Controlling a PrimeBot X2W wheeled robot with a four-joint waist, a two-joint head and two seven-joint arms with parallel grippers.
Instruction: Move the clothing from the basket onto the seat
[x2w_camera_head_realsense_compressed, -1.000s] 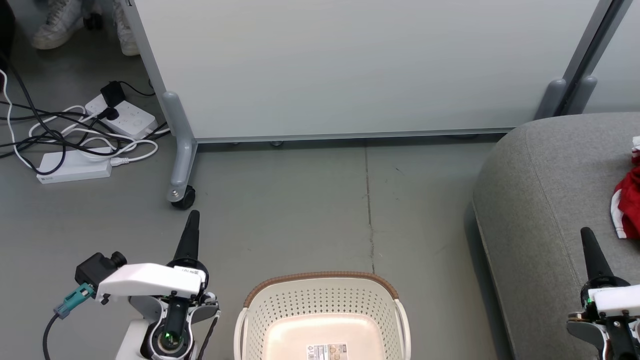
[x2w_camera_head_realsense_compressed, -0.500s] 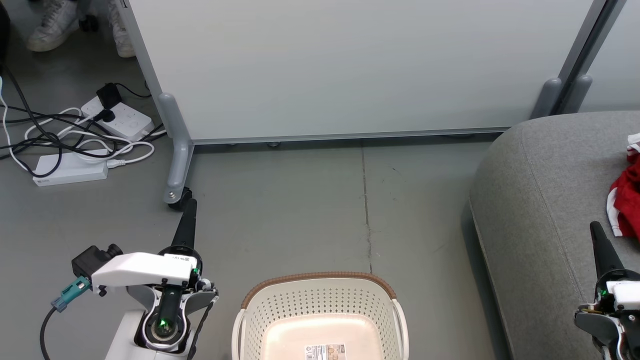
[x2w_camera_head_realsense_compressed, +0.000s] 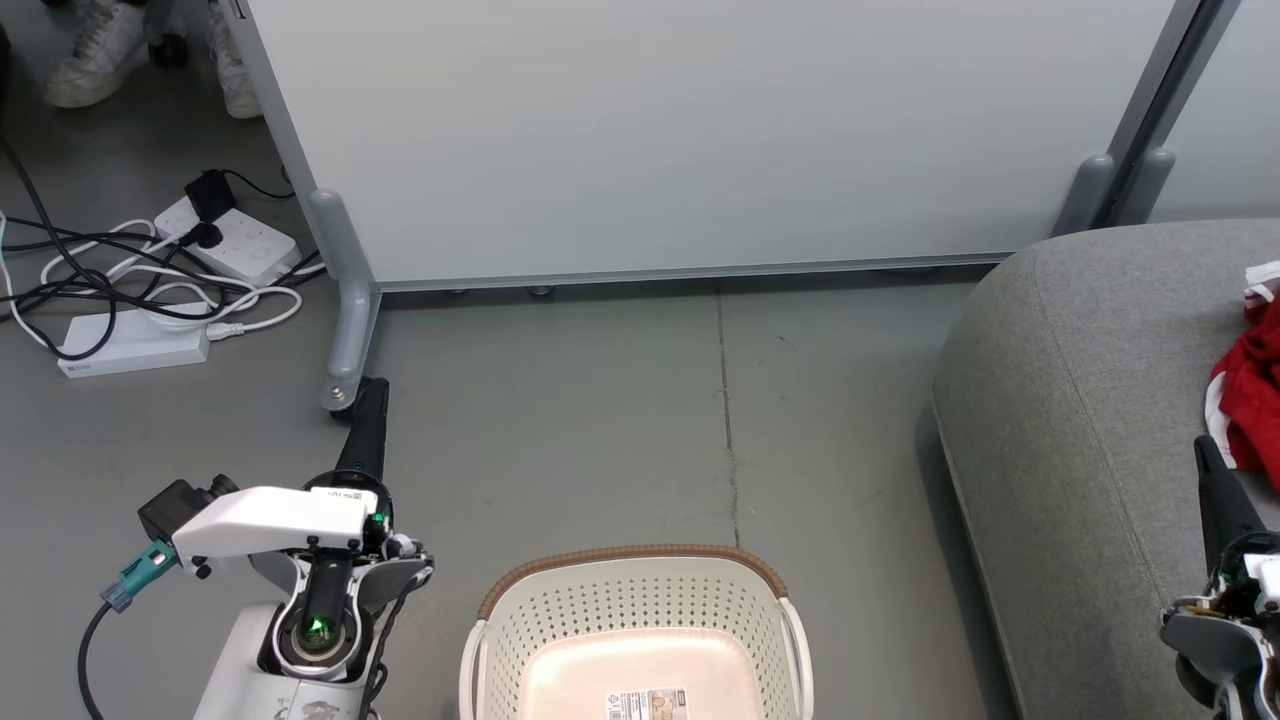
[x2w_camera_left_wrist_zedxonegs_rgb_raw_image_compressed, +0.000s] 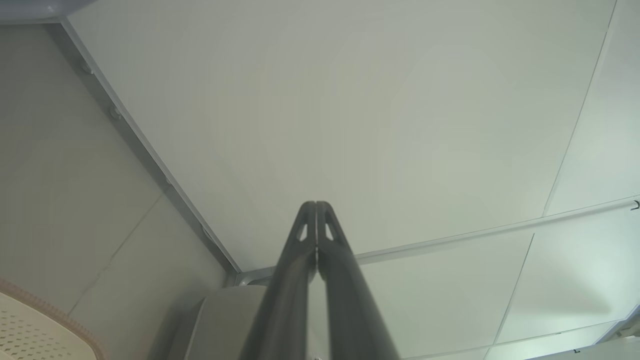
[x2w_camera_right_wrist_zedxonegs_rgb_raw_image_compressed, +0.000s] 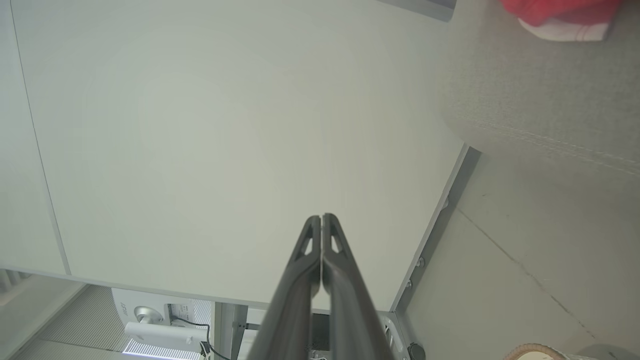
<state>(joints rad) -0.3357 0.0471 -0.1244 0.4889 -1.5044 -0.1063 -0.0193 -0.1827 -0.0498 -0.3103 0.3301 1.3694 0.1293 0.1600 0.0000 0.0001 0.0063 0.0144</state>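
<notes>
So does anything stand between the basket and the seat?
Nothing visible does: only floor separates the basket from the seat. The red clothing already lies on the seat.

The clothing (x2w_camera_head_realsense_compressed: 1255, 400) lies on the seat (x2w_camera_head_realsense_compressed: 1080, 420), right of the basket (x2w_camera_head_realsense_compressed: 630, 552).

The head view looks steeply down at the basket (x2w_camera_head_realsense_compressed: 640, 551) and seat (x2w_camera_head_realsense_compressed: 1080, 400); both wrist views face the white partition (x2w_camera_head_realsense_compressed: 700, 130) it also shows.

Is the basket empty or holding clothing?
Empty, as far as the head view shows: the basket has a bare floor with a label; red clothing lies on the seat.
</notes>
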